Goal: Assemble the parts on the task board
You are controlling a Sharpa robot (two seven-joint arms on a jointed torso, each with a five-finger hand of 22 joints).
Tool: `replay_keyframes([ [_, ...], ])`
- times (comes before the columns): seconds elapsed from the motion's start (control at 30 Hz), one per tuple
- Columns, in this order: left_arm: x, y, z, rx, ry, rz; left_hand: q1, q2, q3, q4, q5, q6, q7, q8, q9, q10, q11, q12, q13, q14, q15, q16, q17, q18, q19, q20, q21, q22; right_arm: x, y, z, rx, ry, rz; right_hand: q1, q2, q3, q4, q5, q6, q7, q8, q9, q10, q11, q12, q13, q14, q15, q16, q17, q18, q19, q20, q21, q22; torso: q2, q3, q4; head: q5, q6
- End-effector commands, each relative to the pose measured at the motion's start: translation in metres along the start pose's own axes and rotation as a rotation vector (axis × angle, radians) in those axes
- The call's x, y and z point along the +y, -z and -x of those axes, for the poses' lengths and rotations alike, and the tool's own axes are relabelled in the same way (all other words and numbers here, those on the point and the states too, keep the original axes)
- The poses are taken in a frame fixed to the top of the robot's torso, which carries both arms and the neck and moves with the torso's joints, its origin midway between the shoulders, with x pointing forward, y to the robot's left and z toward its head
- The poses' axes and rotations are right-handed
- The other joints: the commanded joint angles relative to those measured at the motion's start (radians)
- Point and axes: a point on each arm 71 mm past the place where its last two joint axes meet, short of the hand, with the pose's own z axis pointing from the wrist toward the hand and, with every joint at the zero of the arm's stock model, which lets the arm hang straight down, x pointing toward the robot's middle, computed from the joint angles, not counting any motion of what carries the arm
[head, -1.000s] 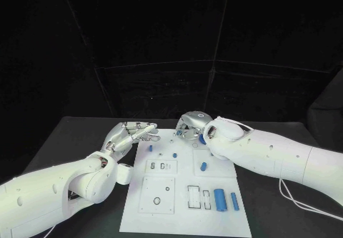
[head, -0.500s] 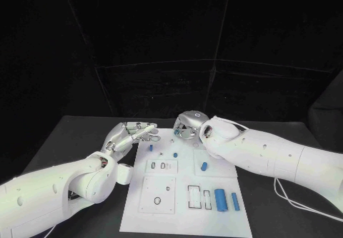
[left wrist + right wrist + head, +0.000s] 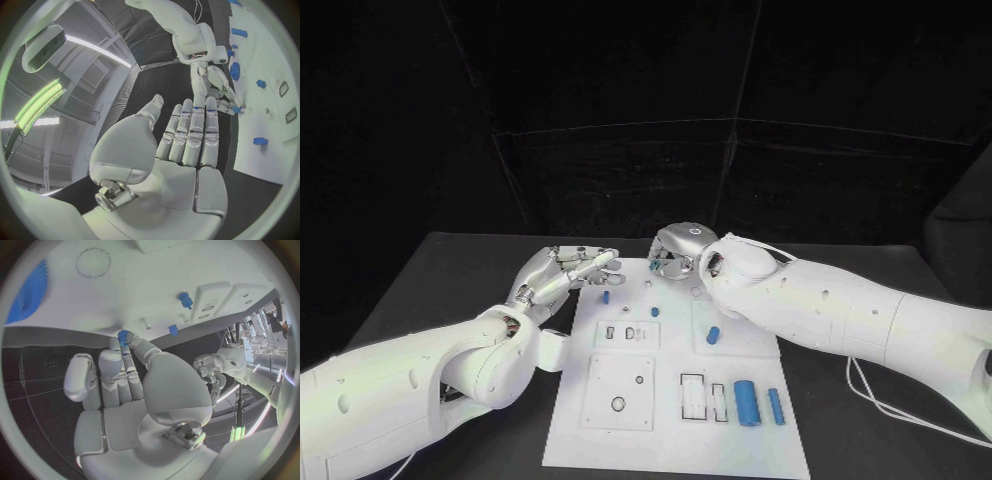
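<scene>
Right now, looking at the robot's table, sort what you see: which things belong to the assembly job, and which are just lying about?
Job:
task board
wide blue cylinder
thin blue cylinder
blue oval piece
large blue gear
small blue gear, pinched by the right hand

Lying about:
white cable on the black table

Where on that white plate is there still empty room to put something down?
The task board is bare along its near edge, below the square plate with a ring and the two blue cylinders. Its far end is crowded: the left hand and right hand flank small blue parts.
</scene>
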Motion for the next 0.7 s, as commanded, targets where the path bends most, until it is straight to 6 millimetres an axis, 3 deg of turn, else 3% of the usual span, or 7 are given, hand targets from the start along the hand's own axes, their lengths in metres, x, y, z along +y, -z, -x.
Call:
replay_keyframes([
  [0.03,0.000,-0.001,-0.001,0.013,0.012,0.002,-0.003,0.007,-0.007,-0.002,0.003,-0.003,0.006,-0.007,-0.001,-0.002,0.006,-0.005,-0.001,0.004,0.001,-0.004,0.001,0.015,0.006,0.004,-0.007,-0.001,0.000,-0.002,0.001,0.004,0.013,-0.007,-0.002,-0.012,0.003,0.008,-0.005,-0.007,0.003,-0.008,-0.001,-0.007,0.004,-0.005,-0.002,0.000,0.000,0.006,-0.002,-0.019,0.003,0.006,0.004,0.000,0.000,0.0003,-0.0006,0.003,-0.002],
  [0.23,0.000,-0.001,-0.001,0.014,0.013,0.009,-0.002,0.007,-0.007,-0.003,0.003,-0.003,0.007,-0.007,-0.001,-0.003,0.006,-0.006,-0.001,0.003,0.001,-0.005,0.001,0.015,0.006,0.004,-0.007,-0.002,-0.001,-0.003,0.001,-0.001,0.008,-0.009,-0.011,-0.034,0.009,0.025,-0.008,-0.038,0.018,-0.016,-0.005,-0.046,0.017,-0.017,-0.005,-0.017,0.012,-0.022,-0.050,-0.013,-0.022,0.014,-0.009,-0.030,0.000,-0.0005,-0.0011,0.003,-0.003],
  [0.3,0.000,-0.001,-0.001,0.013,0.012,0.011,-0.002,0.007,-0.008,-0.003,0.003,-0.004,0.007,-0.008,-0.001,-0.003,0.006,-0.007,-0.001,0.003,0.002,-0.006,0.001,0.015,0.006,0.004,-0.008,-0.002,-0.002,-0.003,0.001,-0.005,0.001,-0.006,-0.015,-0.061,0.003,0.036,-0.013,-0.096,0.030,-0.016,-0.007,-0.123,0.035,-0.016,-0.007,-0.054,0.026,-0.106,-0.164,0.005,-0.086,0.027,-0.057,-0.123,0.000,-0.0005,-0.0015,0.004,-0.003],
  [0.37,0.000,-0.001,-0.001,0.013,0.012,0.013,-0.002,0.006,-0.009,-0.004,0.003,-0.006,0.008,-0.010,-0.001,-0.005,0.007,-0.008,-0.001,0.002,0.002,-0.007,0.001,0.015,0.005,0.005,-0.009,-0.003,-0.002,-0.002,0.002,-0.015,-0.006,-0.001,-0.014,-0.074,-0.010,0.046,-0.013,-0.123,0.031,-0.015,-0.006,-0.159,0.040,-0.013,-0.005,-0.064,0.029,-0.139,-0.208,0.013,-0.112,0.033,-0.079,-0.162,0.000,-0.0001,-0.0018,0.004,-0.002],
  [0.53,0.000,-0.001,0.001,0.012,0.011,0.015,-0.002,0.006,-0.010,-0.004,0.003,-0.006,0.009,-0.010,-0.001,-0.006,0.008,-0.010,-0.001,0.001,0.003,-0.008,0.001,0.015,0.005,0.005,-0.010,-0.004,-0.006,0.002,0.005,-0.043,-0.018,0.005,-0.005,-0.084,-0.033,0.061,-0.010,-0.143,0.031,-0.015,-0.005,-0.189,0.041,-0.006,-0.004,-0.068,0.031,-0.169,-0.247,0.018,-0.128,0.035,-0.098,-0.191,0.000,0.0003,-0.0032,0.001,-0.001],
  [0.7,0.000,0.000,0.002,0.011,0.011,0.016,-0.002,0.006,-0.011,-0.005,0.003,-0.007,0.009,-0.011,-0.001,-0.007,0.008,-0.011,-0.001,0.001,0.003,-0.009,0.002,0.015,0.005,0.005,-0.010,-0.004,-0.018,0.020,0.013,-0.080,-0.059,-0.008,0.002,-0.086,-0.048,0.074,-0.007,-0.159,0.033,-0.015,-0.004,-0.178,0.040,0.011,-0.002,-0.058,0.030,-0.158,-0.232,0.015,-0.116,0.035,-0.093,-0.178,-0.001,0.0014,-0.0048,0.000,0.001],
])
